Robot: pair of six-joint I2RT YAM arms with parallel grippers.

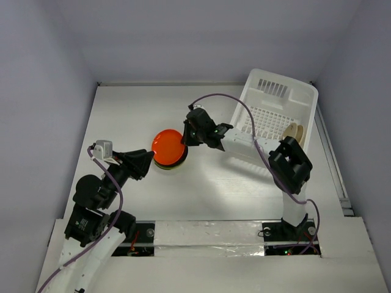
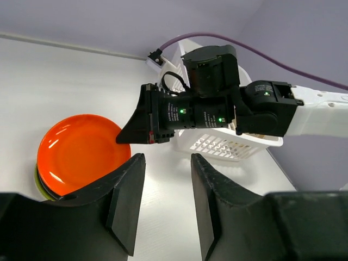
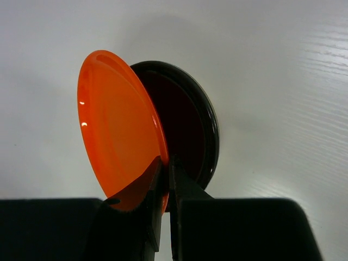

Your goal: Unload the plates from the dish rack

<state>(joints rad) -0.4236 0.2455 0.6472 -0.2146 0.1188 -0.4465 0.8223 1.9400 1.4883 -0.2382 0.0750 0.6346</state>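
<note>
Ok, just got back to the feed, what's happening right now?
The right gripper is pinching the rim of the orange plate, holding it tilted over a dark plate on the stack on the table. The left gripper is open and empty beside that stack. Cream plates stand in the dish rack, not yet unloaded.

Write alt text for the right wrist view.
The right gripper pinches the rim of an orange plate, holding it tilted in front of a dark plate. The dark plate lies on the white table, which fills the background.
</note>
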